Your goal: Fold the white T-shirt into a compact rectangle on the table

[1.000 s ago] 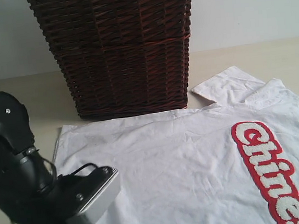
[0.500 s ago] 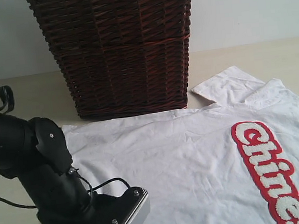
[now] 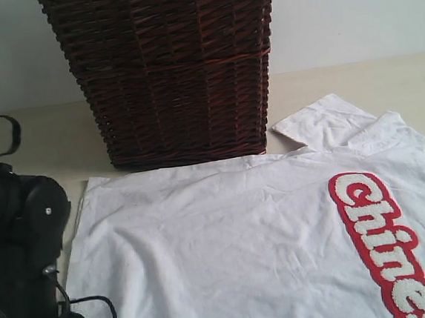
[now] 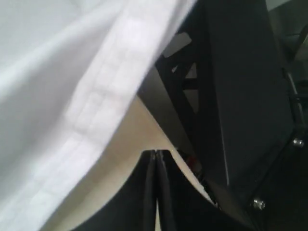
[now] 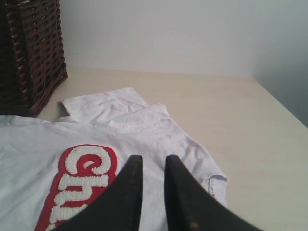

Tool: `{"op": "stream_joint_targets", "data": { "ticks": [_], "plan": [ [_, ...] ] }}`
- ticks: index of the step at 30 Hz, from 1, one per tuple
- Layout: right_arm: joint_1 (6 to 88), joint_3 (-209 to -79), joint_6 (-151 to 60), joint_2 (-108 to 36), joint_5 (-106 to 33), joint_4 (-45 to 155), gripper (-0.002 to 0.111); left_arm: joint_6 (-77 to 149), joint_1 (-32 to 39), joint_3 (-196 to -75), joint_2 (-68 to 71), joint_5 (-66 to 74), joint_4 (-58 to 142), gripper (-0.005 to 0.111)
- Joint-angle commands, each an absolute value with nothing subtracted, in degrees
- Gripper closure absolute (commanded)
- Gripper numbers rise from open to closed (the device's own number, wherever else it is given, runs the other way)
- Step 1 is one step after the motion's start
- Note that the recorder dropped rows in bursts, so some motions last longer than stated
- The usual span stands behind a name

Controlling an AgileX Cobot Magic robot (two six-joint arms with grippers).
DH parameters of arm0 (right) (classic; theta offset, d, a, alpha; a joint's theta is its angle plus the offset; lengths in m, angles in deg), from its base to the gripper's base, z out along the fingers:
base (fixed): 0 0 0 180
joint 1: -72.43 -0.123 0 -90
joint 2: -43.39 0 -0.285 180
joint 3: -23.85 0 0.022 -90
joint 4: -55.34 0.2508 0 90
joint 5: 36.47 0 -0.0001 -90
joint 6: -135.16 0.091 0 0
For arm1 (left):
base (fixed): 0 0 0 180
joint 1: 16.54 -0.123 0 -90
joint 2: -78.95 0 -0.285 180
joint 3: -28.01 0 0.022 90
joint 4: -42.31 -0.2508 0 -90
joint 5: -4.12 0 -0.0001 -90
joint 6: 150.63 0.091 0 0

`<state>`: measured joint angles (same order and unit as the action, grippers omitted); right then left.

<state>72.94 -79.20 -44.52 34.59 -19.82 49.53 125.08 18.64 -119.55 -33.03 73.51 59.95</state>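
The white T-shirt [image 3: 242,246] lies spread flat and unfolded on the table [image 3: 354,79] in front of a dark wicker basket [image 3: 168,73]. Its far edge runs just beside the basket's foot, and one sleeve [image 3: 321,123] juts out past the basket's corner.

The left gripper [image 4: 156,192] sits low at the shirt's hem [image 4: 101,106], farther from the basket. Its jaws are pressed together with bare table between them and the hem, and no cloth is seen in the pinch. The right gripper [image 5: 150,192] hovers short of the red-edged lettering [image 5: 79,183] with its jaws slightly apart, holding nothing.

The likely risk is that the left jaws have closed beside the hem rather than on it, so a lift from here would come up empty and leave the corner where it lies. A fold swept toward the basket could also drag cloth against the wicker.

In the exterior view the black left arm [image 3: 20,258] hides that gripper and the shirt's near corner. The frame cuts off the lettering and the shirt's edges farthest from the basket, and the neckline is not visible.
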Motion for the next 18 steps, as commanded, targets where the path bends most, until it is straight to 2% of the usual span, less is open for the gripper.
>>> {"op": "stream_joint_targets", "data": {
  "ticks": [1,8,18],
  "plan": [
    [73.08,-78.93,-44.84,34.93,-20.23,49.4,0.091,124.18,12.74,-120.29,-28.72,74.08,62.93,0.107],
    [73.08,-78.93,-44.84,34.93,-20.23,49.4,0.091,128.82,2.6,-122.76,-24.26,74.08,82.94,0.107],
    [73.08,-78.93,-44.84,34.93,-20.23,49.4,0.091,132.26,7.08,-118.4,-30.88,74.08,83.6,0.107]
  ]
}}
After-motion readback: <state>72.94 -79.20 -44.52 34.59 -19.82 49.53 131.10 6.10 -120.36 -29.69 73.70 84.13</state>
